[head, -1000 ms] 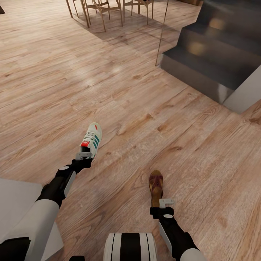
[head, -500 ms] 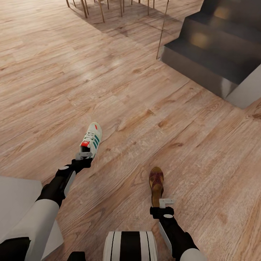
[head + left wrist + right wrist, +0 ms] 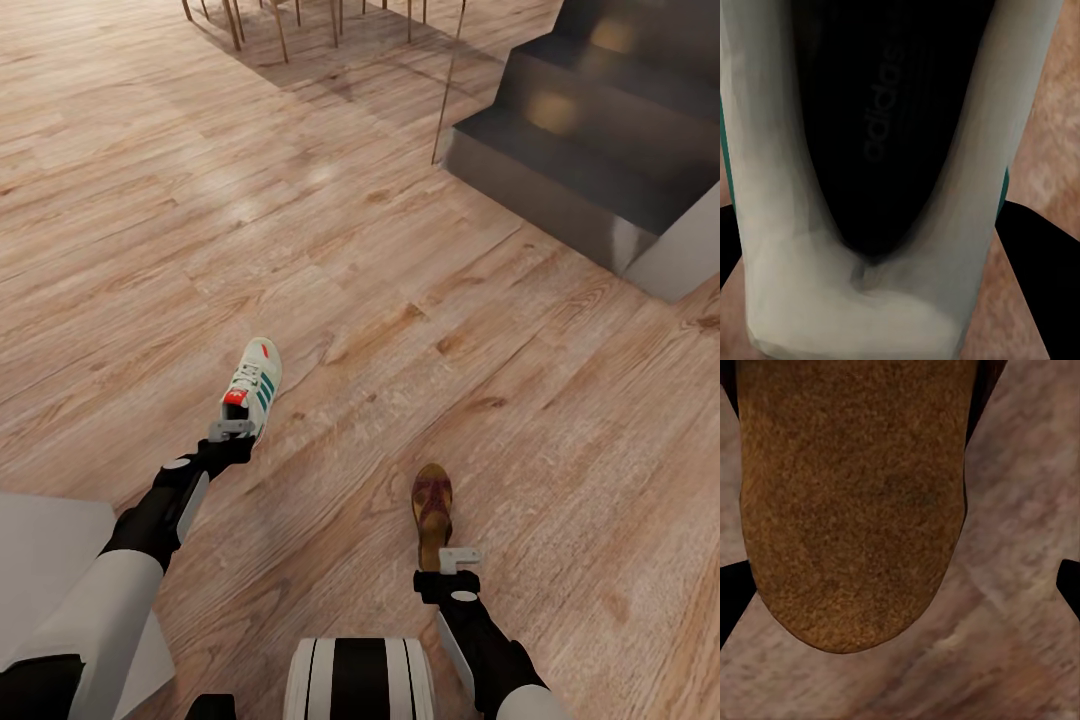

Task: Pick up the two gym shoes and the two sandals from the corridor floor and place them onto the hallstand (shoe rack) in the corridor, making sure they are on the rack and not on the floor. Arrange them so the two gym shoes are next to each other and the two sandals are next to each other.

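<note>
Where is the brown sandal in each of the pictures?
Head view: the brown sandal sits low and right of the middle, sticking out from the right gripper.
Left wrist view: the sandal is not there; a white sneaker is close up.
Right wrist view: the sandal covers the upper left, seen from very close.
Shared landmark: the wood floor, also beside the sandal in the right wrist view.

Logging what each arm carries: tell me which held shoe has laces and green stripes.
The gym shoe in the left gripper: cream-white, laced, green side stripes. The sandal at the right gripper is flat, brown and laceless.
</note>
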Motion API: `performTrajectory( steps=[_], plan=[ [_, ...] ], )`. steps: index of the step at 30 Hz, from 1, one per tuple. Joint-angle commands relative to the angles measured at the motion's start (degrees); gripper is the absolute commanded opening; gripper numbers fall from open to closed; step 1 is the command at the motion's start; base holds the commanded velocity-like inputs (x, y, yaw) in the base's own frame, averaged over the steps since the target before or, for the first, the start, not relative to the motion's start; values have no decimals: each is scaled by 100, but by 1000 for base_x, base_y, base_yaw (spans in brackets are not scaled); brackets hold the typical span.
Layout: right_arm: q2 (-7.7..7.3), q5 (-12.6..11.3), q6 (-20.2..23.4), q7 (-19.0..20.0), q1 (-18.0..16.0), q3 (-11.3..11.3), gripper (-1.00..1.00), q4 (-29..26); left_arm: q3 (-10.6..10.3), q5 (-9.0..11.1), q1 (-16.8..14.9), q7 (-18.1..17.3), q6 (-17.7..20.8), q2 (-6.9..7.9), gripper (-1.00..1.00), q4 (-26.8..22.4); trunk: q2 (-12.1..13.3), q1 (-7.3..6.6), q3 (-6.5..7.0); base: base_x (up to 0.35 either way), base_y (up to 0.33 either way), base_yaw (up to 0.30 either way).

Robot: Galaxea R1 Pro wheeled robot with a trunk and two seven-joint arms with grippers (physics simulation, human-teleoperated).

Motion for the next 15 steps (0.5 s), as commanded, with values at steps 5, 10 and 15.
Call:
performTrajectory(
  steps=[5,10,15],
  plan=[
    [6,59,43,1,2,-18,100,-12,23,-7,-1,-36,25,-2,-100,-8,-1,1,-3,69,10,0],
    [6,59,43,1,2,-18,100,-12,23,-6,-1,-36,25,-1,-100,-8,-1,1,-3,14,2,0],
    [6,59,43,1,3,-18,-100,-12,22,-6,-1,-36,26,-1,-100,-8,-1,1,-3,3,0,0]
  ],
)
